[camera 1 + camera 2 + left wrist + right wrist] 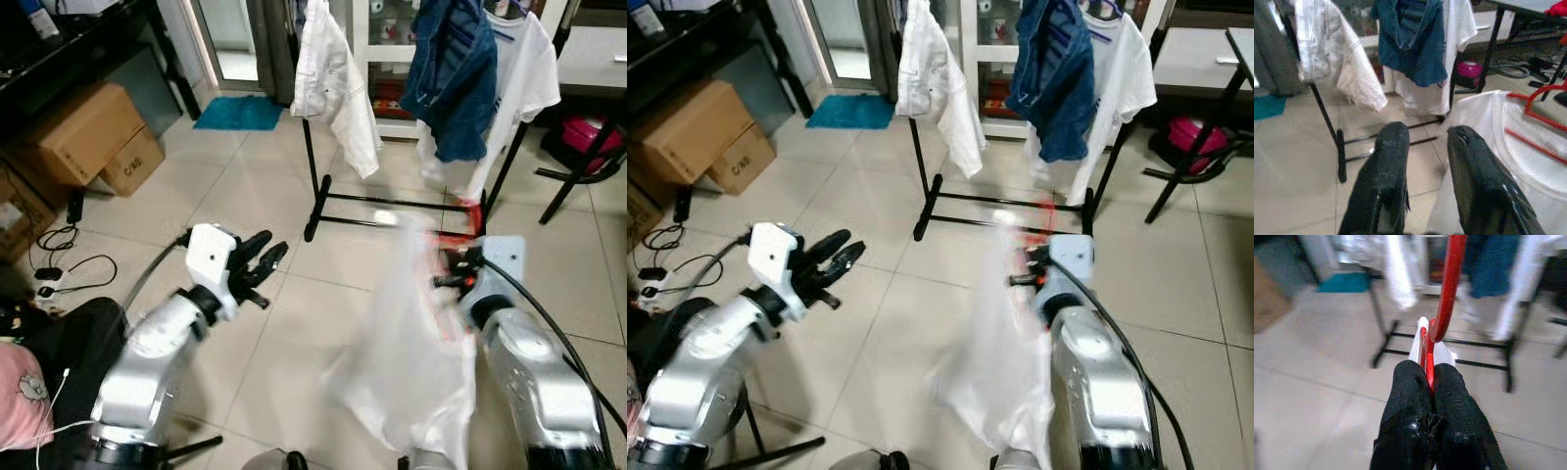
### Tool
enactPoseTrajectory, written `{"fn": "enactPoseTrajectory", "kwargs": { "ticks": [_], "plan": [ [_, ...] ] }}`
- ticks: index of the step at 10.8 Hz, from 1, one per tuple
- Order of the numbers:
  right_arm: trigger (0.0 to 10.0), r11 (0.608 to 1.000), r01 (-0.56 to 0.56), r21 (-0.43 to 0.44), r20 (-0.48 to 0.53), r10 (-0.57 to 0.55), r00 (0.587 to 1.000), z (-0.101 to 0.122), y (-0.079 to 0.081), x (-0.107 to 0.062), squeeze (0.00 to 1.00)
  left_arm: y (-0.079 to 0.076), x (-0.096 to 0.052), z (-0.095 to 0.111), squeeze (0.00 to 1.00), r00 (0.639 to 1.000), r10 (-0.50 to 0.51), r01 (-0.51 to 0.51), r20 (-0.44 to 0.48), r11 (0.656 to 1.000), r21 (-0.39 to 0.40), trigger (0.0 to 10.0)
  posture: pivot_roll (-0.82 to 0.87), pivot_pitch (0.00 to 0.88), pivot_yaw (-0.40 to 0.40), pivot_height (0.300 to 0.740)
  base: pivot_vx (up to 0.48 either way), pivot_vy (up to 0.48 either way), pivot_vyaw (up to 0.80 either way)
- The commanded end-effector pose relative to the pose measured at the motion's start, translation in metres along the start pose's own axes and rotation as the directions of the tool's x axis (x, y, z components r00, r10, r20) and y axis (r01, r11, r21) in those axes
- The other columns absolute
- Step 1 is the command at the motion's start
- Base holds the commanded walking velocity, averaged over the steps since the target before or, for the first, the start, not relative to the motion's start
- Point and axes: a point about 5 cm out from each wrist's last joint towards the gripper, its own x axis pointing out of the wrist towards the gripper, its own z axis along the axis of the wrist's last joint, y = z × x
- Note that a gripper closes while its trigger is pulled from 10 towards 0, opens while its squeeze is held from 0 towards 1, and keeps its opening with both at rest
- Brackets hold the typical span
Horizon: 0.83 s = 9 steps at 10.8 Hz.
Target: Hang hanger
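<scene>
My right gripper (1428,374) is shut on a red hanger (1448,289), its hook rising above the fingers. A white shirt (411,362) hangs from that hanger below my right gripper (451,269), blurred. The black clothes rack (315,196) stands a short way ahead on the tiled floor, carrying a white shirt (333,78), a blue denim garment (453,73) and a white T-shirt (524,78). My left gripper (263,269) is raised at the left, open, with nothing between its fingers (1386,186).
Cardboard boxes (83,137) and cables (59,250) lie at the left. A teal mat (238,113) sits by a doorway behind the rack. A black table leg (578,171) and a pink bag (593,137) are at the right. Open tile lies before the rack.
</scene>
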Motion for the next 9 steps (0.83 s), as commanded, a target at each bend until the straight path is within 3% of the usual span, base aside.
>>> {"fn": "enactPoseTrajectory", "kwargs": {
  "ticks": [1,2,3,4,5,6,8,9],
  "plan": [
    [10.0,0.999,0.033,-0.008,0.047,-0.033,0.998,0.007,0.007,0.003,0.0,0.005,-0.003,0.0,0.0,0.997,0.071,-0.071,-0.004,0.997,0.027,10.0,-0.12,0.115,0.169,0.74,0.247,0.0,0.0],
    [10.0,1.0,-0.004,0.019,0.07,0.003,0.998,0.007,0.012,-0.001,0.0,0.004,-0.003,-0.003,0.0,0.996,0.09,-0.09,-0.01,0.995,0.042,10.0,-0.12,0.108,0.174,0.74,0.326,0.0,0.0],
    [10.0,0.993,-0.111,0.049,0.117,0.105,0.988,0.011,0.016,-0.013,0.0,0.001,-0.004,-0.005,0.0,0.994,0.11,-0.11,-0.007,0.993,0.042,10.0,-0.11,0.1,0.174,0.74,0.341,0.0,0.0],
    [10.0,0.996,-0.069,0.059,0.139,0.06,0.988,0.014,0.013,-0.012,0.0,0.0,-0.002,-0.004,0.0,0.994,0.114,-0.113,-0.005,0.993,0.041,10.0,-0.09,0.11,0.16,0.74,0.345,0.0,0.0],
    [10.0,0.993,-0.044,0.107,0.204,0.022,0.979,0.032,0.017,-0.008,0.0,-0.002,-0.004,0.006,0.0,0.991,0.134,-0.135,0.026,0.99,0.05,10.0,-0.09,0.118,0.167,0.74,0.345,0.0,0.0],
    [10.0,0.995,-0.069,0.075,0.22,0.051,0.974,0.037,0.021,-0.007,0.0,-0.003,-0.002,0.01,0.0,0.989,0.143,-0.145,0.04,0.989,0.032,10.0,-0.08,0.115,0.173,0.74,0.345,0.0,0.0],
    [10.0,0.981,-0.115,0.158,0.275,0.068,0.959,0.058,0.026,-0.011,0.0,-0.007,0.005,0.023,0.0,0.992,0.107,-0.112,0.069,0.991,0.068,10.0,-0.08,0.109,0.184,0.74,0.347,0.0,0.0],
    [10.0,0.984,-0.118,0.132,0.287,0.077,0.955,0.063,0.028,-0.01,0.0,-0.006,0.006,0.026,0.0,0.991,0.113,-0.119,0.076,0.99,0.071,10.0,-0.08,0.131,0.173,0.74,0.349,0.0,0.0]
  ]
}}
